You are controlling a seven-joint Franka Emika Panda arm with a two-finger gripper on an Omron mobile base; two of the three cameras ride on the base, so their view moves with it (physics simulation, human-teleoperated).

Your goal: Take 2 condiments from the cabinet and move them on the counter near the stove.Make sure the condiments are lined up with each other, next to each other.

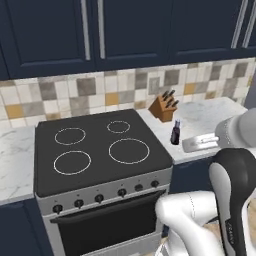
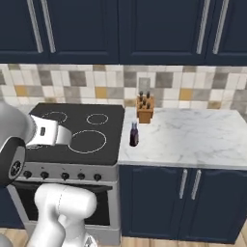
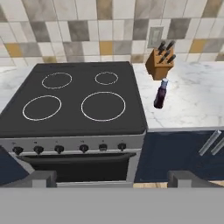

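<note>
A: Where's the maroon bottle [image 3: 160,93] right now?

B: Upright on the marble surface [image 3: 197,105], just beside the right edge of the stove [image 3: 74,98]. In the hand view it sits at about two o'clock from the picture's centre, with the knife block [image 3: 160,62] at roughly twelve o'clock from the bottle, back against the tiled wall [image 3: 87,30].

A: Why there, do you reckon?

B: My guess is it marks the start of the row. Standing that close to the cooktop fits "near the stove", and the marble on its far side gives room for a second bottle to line up next to it.

A: And the hand?

B: The hand [image 3: 111,178] is spread wide with nothing between its fingers, raised at the front of the stove. That looks like one bottle delivered and the other not yet fetched. I can't see the yellow one or the shelf from here.

A: Anything in the way?

B: The knife block is the nearest neighbour, near the bottle but apart from it. A second bottle set down behind the first could crowd it, so the open side to the right seems safer. The navy wall cabinets [image 1: 125,30] hang overhead, well above the surface.
</note>
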